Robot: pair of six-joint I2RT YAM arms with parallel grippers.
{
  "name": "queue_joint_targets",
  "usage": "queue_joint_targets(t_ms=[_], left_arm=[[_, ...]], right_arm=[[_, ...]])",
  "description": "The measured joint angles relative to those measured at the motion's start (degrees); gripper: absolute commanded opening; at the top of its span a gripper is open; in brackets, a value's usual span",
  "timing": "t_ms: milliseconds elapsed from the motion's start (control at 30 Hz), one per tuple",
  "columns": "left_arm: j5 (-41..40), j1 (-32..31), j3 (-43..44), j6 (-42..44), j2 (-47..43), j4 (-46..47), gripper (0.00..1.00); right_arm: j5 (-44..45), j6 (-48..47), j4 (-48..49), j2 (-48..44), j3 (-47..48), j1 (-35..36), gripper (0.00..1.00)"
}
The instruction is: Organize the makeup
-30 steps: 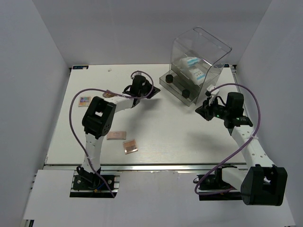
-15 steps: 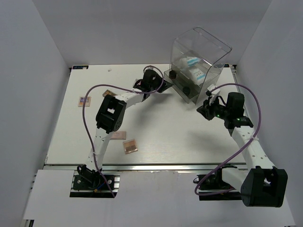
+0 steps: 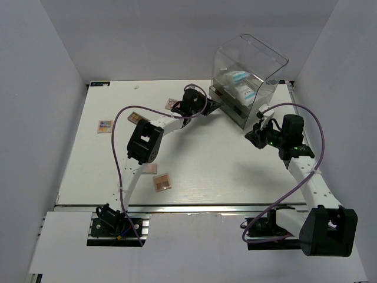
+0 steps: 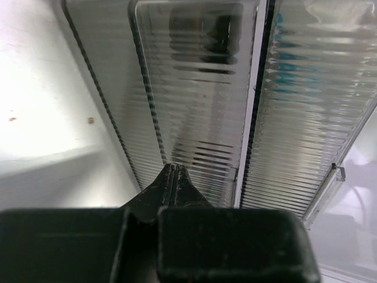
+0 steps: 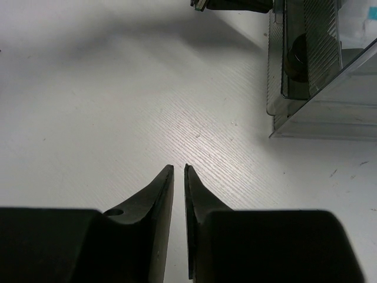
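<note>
Flat pink and brown palettes lie on the table: one at the far left (image 3: 105, 125), one beside the left arm (image 3: 136, 118), one behind it (image 3: 172, 104) and one near the front (image 3: 162, 182). White blue-printed pouches (image 3: 240, 82) sit inside the clear drawer box (image 3: 250, 59). My left gripper (image 3: 211, 106) is shut, its tips (image 4: 174, 168) against the ribbed drawer front (image 4: 194, 100), with a dark jar (image 4: 200, 26) blurred behind it. Over bare table in front of the box, my right gripper (image 5: 177, 170) stands slightly open and holds nothing. A black jar (image 5: 296, 59) shows inside the box.
Another palette (image 3: 148, 168) lies half hidden under the left arm. The drawer box stands at the back right near the table's far edge. White walls close in the table on the left, back and right.
My left arm has swung right to the box and the pulled-out drawer has slid in. The right gripper's jaws have parted a little; that arm has stayed in place.
</note>
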Motion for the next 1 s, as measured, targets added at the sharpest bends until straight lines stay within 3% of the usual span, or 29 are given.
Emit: queue_joint_targets(t_ms=[600, 1000], left_arm=[[0.83, -0.57, 2.51, -6.60, 3.56, 6.95, 0.04], [1.16, -0.57, 2.60, -8.02, 3.91, 9.49, 0.22]], right_arm=[[0.39, 0.44, 0.48, 0.79, -0.02, 0.02, 0.20], [0.59, 0.48, 0.46, 0.79, 0.00, 0.00, 0.20]])
